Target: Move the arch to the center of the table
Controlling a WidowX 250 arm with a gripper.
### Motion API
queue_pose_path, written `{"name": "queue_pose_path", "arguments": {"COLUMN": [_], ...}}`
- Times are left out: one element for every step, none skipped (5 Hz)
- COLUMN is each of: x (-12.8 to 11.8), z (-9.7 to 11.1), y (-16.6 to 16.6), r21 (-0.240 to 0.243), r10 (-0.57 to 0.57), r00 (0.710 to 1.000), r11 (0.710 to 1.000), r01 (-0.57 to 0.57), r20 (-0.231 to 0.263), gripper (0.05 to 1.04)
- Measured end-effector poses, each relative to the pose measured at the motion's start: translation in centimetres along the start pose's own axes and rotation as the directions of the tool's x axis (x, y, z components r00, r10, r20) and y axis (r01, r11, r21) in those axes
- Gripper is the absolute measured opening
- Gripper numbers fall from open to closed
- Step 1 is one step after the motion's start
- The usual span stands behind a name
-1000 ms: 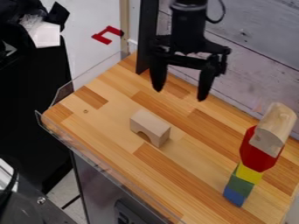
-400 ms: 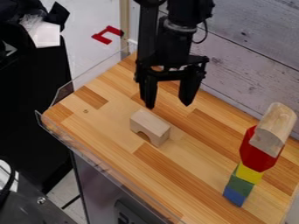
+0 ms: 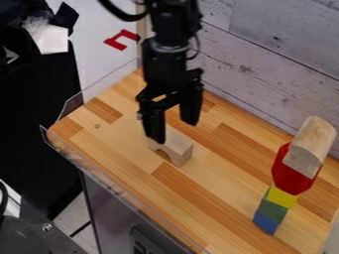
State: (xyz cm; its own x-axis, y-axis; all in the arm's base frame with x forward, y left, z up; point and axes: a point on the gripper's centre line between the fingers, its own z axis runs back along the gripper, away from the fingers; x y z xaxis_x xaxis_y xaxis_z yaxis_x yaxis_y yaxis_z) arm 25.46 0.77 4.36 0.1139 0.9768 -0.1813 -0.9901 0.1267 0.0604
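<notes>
The black gripper [image 3: 174,132] hangs over the left-middle of the wooden table [image 3: 218,191], its two fingers apart with nothing held. Just below it, the pale wood arch [image 3: 175,147] stands on the tabletop with its cut-out facing the table's front edge. The left finger hides part of the arch's upper left end; whether they touch I cannot tell.
At the right stands a stack: blue block [image 3: 267,222], green block [image 3: 272,210], yellow block [image 3: 283,196], a red piece [image 3: 290,173] and a pale wood piece [image 3: 310,147] on top. A clear guard [image 3: 109,174] runs along the front edge; a plank wall rises behind.
The gripper has come down and to the left, from the back of the table to the arch, and has turned somewhat. Arch and stack have stayed put.
</notes>
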Motion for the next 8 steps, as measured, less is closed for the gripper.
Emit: {"name": "queue_pose_path", "arguments": {"x": [0.4, 0.8, 0.9, 0.7, 1.0, 1.3, 1.6, 1.6], "z": [-0.4, -0.3, -0.3, -0.9, -1.0, -1.9, -2.5, -3.0], "y": [0.6, 0.1, -0.3, -0.3, -0.8, -1.7, -2.3, -2.5], "r21": [-0.038, -0.079, -0.104, -0.089, -0.088, -0.069, -0.066, -0.064], "r10": [0.104, 0.153, 0.175, 0.172, 0.177, 0.169, 0.172, 0.181], "r00": [0.995, 0.988, 0.985, 0.985, 0.984, 0.983, 0.982, 0.981], "r11": [0.994, 0.985, 0.979, 0.982, 0.981, 0.984, 0.984, 0.982], "r01": [-0.103, -0.152, -0.174, -0.17, -0.174, -0.165, -0.167, -0.177], "r20": [0.008, 0.007, 0.007, 0.017, 0.032, 0.068, 0.079, 0.074], "gripper": [0.999, 1.0, 0.999, 1.0, 1.0, 0.999, 1.0, 0.999]}}
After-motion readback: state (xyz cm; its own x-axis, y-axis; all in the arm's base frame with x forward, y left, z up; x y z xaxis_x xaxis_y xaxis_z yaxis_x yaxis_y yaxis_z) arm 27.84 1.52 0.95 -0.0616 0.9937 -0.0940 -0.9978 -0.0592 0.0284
